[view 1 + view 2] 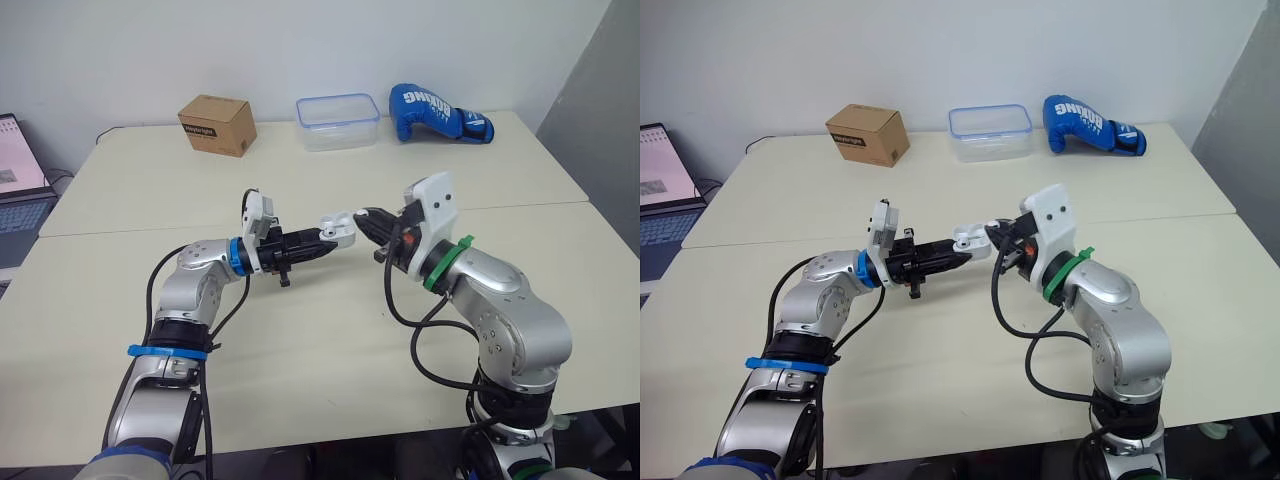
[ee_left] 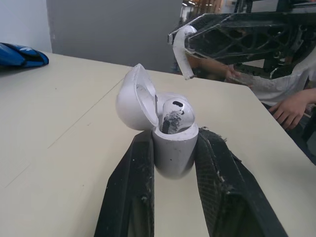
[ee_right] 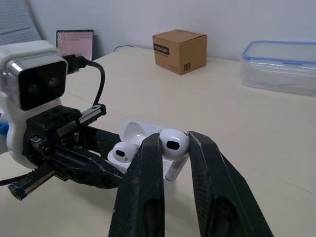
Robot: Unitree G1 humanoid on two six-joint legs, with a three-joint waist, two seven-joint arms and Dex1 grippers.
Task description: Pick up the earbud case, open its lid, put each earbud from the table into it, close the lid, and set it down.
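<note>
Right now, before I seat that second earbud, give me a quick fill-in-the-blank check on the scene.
The left claw grips the earbud case, its lid ____.
The right claw pinches the loose earbud; the case already holds ____ seated earbud.
The far boxing glove is ____.
Missing: open; one; blue.

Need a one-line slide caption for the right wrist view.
Right gripper holds second earbud near the open earbud case in the left gripper; first earbud already seated.

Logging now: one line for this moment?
left gripper: holding case, lid open, one earbud seated | right gripper: holding second earbud by case
</note>
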